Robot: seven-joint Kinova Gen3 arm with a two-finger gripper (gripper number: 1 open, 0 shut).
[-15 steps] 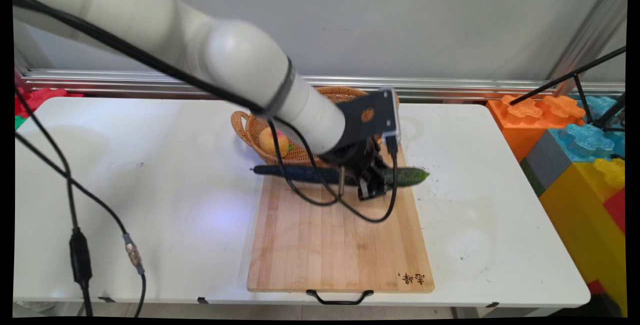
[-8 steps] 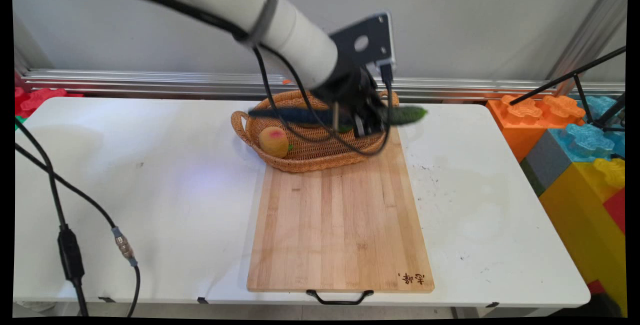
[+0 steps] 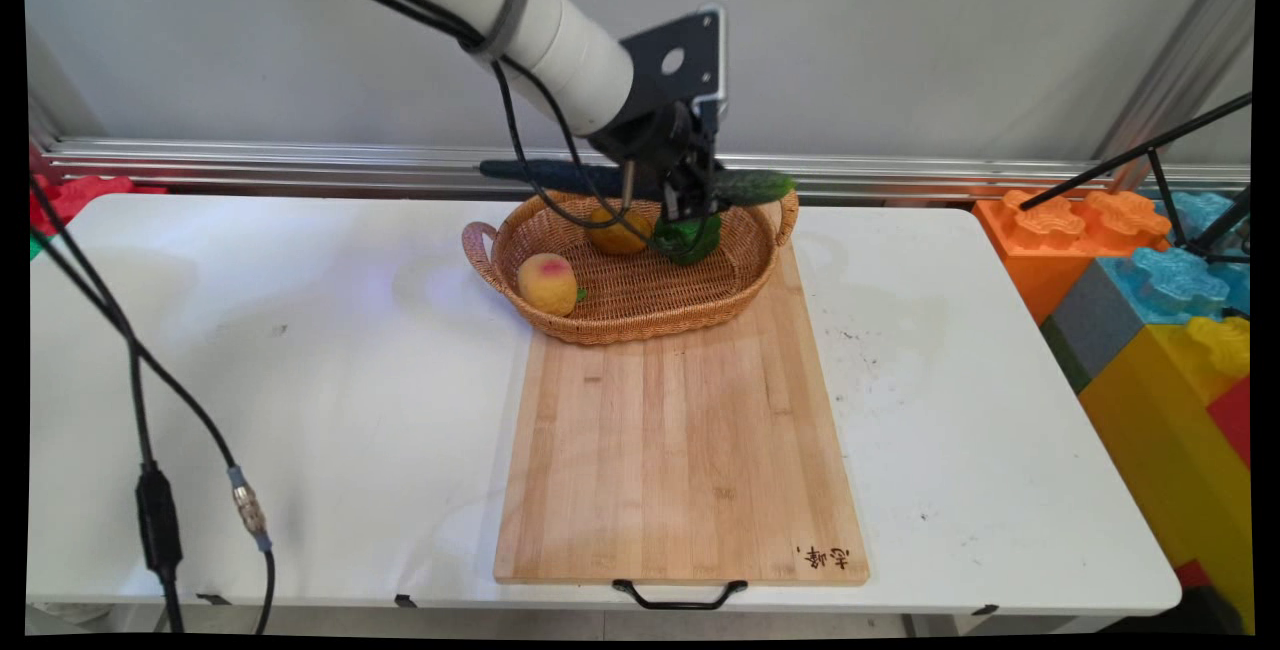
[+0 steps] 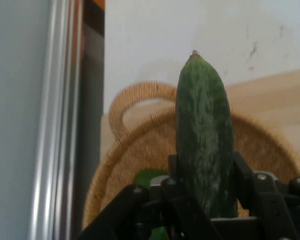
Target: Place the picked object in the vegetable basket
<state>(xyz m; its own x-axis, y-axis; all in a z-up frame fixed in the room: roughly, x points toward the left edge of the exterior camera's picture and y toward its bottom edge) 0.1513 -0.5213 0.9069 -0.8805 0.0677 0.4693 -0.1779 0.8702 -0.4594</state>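
The cucumber has come up off the cutting board and now hangs level above the far rim of the wicker basket, carried back and a little left from a moment ago. The pincer is clenched round it, nearer the green end; the hand view shows it wedged between the fingers. Below it in the basket lie a peach, an orange fruit and something green. The counter beside the board carries nothing else nearby

Main view overlooks the table; hand view closely shares the basket.
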